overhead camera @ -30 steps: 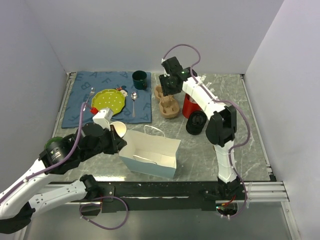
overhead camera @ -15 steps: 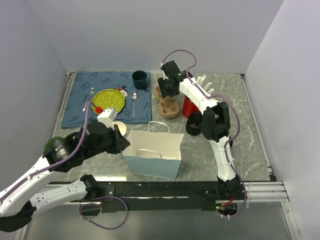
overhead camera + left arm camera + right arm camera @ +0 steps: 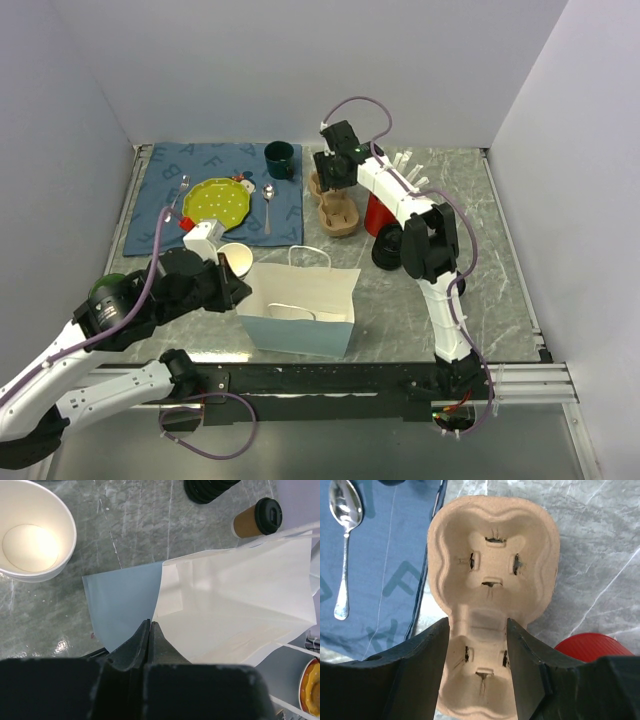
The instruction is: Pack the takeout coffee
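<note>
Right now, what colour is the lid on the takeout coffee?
The takeout coffee has a black lid; the left wrist view shows it best.

Matt paper bag (image 3: 240, 605); rough moulded-pulp cup carrier (image 3: 492, 555); shiny metal spoon (image 3: 346, 505); glossy marble-look tabletop (image 3: 135, 525); takeout coffee (image 3: 247, 524) kraft paper, black plastic lid (image 3: 268, 516).

Red cup (image 3: 592, 647) just beside the cup carrier (image 3: 492, 560), near right pincer (image 3: 477, 624).
</note>
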